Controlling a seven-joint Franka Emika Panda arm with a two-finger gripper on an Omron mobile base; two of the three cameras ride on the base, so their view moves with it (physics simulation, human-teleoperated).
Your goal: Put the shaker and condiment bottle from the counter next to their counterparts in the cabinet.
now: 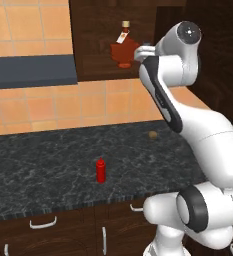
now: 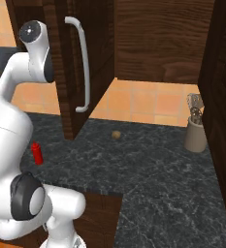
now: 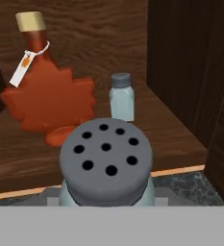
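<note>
A: Step? Pincer state?
B: Placing leg. Gripper [image 3: 106, 204] clamps the pale blue-grey translucent shaker with the perforated grey cap [image 3: 106, 161], held at the dark wooden cabinet's shelf lip [image 3: 180, 169]

A: Next?
B: Ease in, set down beside the twin shaker [image 3: 121, 96] by the red-brown leaf flask [image 3: 48, 103]. Slim red bottle [image 1: 101, 170] waits on the black marbled counter [image 1: 43, 165]
</note>
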